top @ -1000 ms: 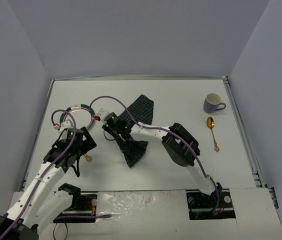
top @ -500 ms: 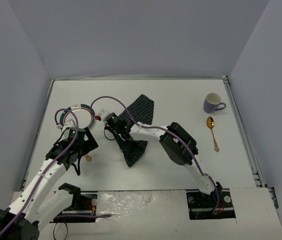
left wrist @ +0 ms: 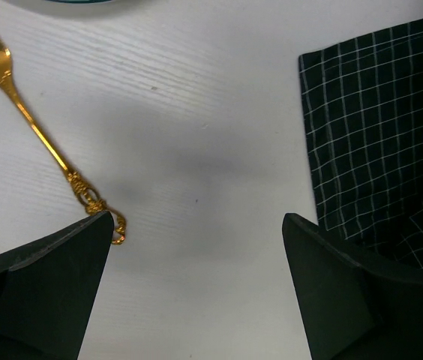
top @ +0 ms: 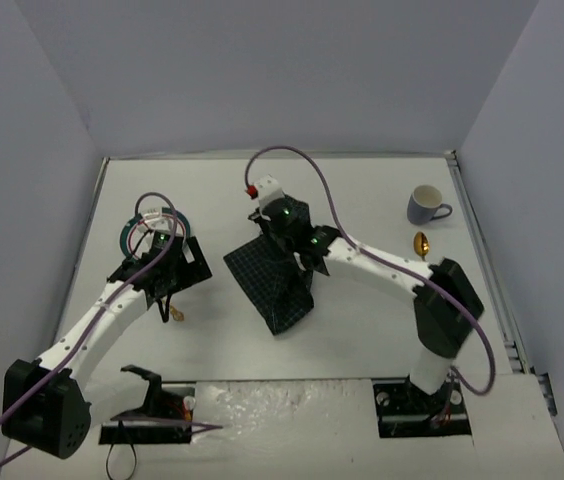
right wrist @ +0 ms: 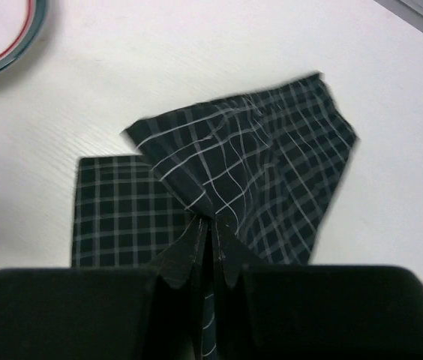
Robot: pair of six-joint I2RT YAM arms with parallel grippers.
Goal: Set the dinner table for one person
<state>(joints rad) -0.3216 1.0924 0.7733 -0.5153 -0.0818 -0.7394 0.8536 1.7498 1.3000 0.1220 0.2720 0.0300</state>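
Note:
The dinner table point(top: 362, 320) is the white tabletop. A dark checked cloth point(top: 274, 287) lies near its middle, one part pulled up in a peak. My right gripper point(top: 280, 238) is shut on that peak; the right wrist view shows the cloth point(right wrist: 256, 157) pinched between my right gripper's point(right wrist: 211, 229) tips. My left gripper point(top: 190, 275) hangs open between a gold fork point(top: 174, 312) and the cloth. In the left wrist view the fork point(left wrist: 31, 127) lies left, the cloth point(left wrist: 376, 150) right, bare table between the fingers point(left wrist: 84, 255). A green-rimmed plate point(top: 132, 232) sits partly under the left arm.
A lilac mug point(top: 425, 205) stands at the far right. Just below it, a gold spoon point(top: 421, 243) is half hidden by the right arm. Grey walls close in the table on three sides. The plate rim point(right wrist: 9, 52) shows upper left in the right wrist view.
My right gripper closed on the cloth and swung up and to the right, dragging the cloth with it. The left arm reached further in, toward the cloth.

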